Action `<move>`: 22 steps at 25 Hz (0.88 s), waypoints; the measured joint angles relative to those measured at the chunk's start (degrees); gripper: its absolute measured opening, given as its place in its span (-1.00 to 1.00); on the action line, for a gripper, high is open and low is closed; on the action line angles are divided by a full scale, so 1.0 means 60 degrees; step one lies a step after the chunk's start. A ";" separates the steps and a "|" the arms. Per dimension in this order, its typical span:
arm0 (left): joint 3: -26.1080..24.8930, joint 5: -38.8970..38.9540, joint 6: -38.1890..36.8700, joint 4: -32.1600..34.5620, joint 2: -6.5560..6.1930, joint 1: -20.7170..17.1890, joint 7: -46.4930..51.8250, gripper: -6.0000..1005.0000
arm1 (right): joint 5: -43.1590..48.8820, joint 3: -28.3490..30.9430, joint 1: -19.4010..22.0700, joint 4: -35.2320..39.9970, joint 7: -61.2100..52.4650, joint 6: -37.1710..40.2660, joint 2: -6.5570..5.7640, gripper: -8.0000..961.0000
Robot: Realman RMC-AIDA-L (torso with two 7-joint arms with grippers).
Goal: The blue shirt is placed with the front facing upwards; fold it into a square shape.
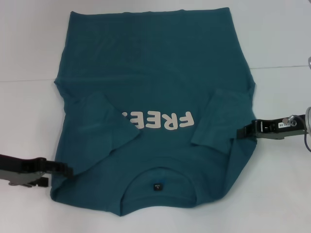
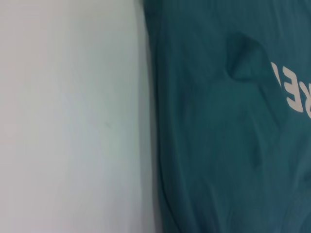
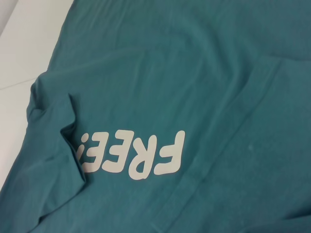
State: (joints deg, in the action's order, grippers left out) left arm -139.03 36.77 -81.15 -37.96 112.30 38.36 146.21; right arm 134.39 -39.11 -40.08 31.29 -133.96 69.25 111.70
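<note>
Blue shirt (image 1: 160, 82) lies spread front-up on the white table (image 1: 34, 43), its round neckline nearest the robot with a small dark tag (image 1: 157, 187) inside the collar, its print too small to read. Just beyond the collar, cream block letters reading "FREE" (image 1: 163, 121) run across the chest, upside down from the head view; both short sleeves are folded inward over the body, the left one covering part of the last letter. Left gripper (image 1: 68, 171) sits at the shirt's near left edge by the shoulder, right gripper (image 1: 241, 132) at the right edge beside the folded sleeve; whether either is spread or pinching cloth cannot be told. Farthest away, the hem lies flat
</note>
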 joint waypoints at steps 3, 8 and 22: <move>-0.0010 -0.0011 0.0028 -0.0011 -0.0031 -0.0007 0.0012 0.78 | 0.0000 0.0000 0.0000 0.0000 0.0002 -0.0006 0.0002 -0.91; 0.0042 -0.0232 0.0157 0.0020 -0.0020 0.0034 0.0093 0.77 | 0.0000 0.0000 0.0000 0.0000 0.0003 -0.0015 0.0002 -0.91; 0.0041 -0.0283 0.0167 0.0184 0.0132 0.0282 0.0109 0.77 | -0.0005 0.0001 -0.0010 0.0083 0.0003 -0.0057 0.0002 -0.91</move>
State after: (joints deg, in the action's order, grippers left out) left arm -138.78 35.07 -80.14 -36.86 113.09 40.05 146.86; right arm 134.35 -39.11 -40.14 31.79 -133.94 68.90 111.71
